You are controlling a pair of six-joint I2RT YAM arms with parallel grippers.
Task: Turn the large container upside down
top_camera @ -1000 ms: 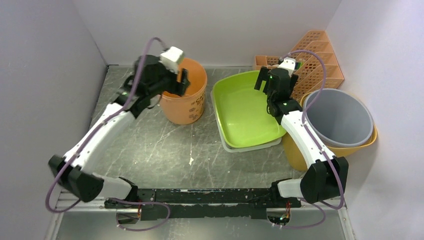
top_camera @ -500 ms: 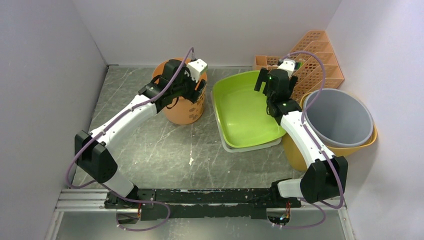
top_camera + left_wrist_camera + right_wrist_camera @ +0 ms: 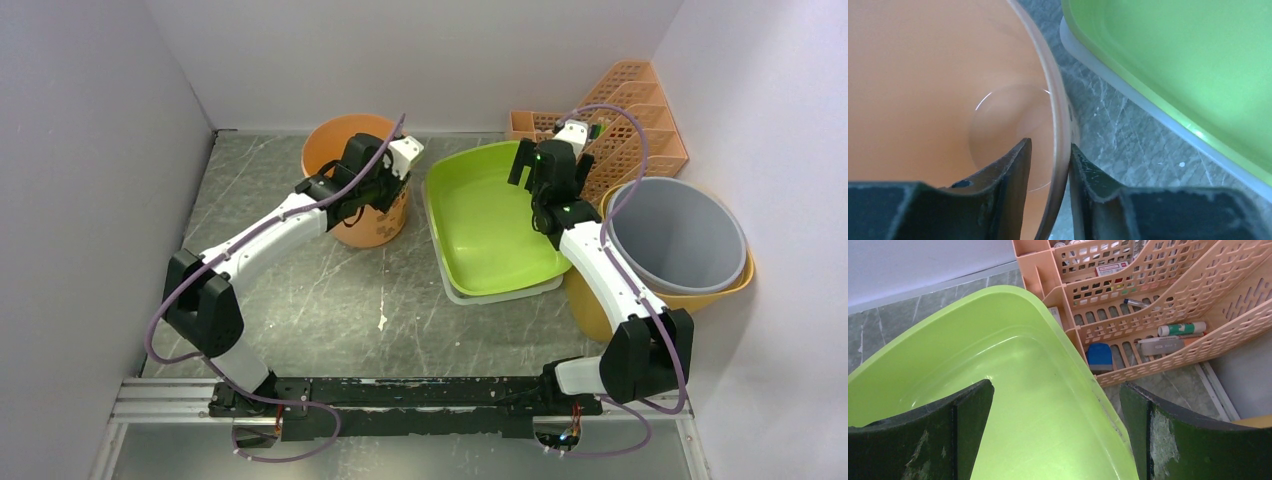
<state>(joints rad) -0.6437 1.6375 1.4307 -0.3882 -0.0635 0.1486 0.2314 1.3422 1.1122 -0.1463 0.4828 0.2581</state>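
The large orange container (image 3: 335,150) stands upright at the back left, its mouth facing up. My left gripper (image 3: 398,185) is at its right rim. In the left wrist view the left gripper (image 3: 1050,145) straddles the container's rim (image 3: 1060,115). One finger is inside the container and the other rests against the outside. A narrow gap shows between the inner finger and the wall. My right gripper (image 3: 535,175) hangs wide open over the right rim of the green basin (image 3: 490,220), holding nothing; the right wrist view shows the right gripper (image 3: 1057,385) above that basin (image 3: 1013,365).
The green basin sits nested in a white basin (image 3: 500,295), just right of the orange container. An orange mesh organizer (image 3: 630,120) with small items stands at the back right. A grey bucket (image 3: 680,235) sits inside a yellow bucket (image 3: 590,310) by the right wall.
My left arm came down to the orange container's right rim, and its jaws narrowed round the rim. The right arm has not moved.
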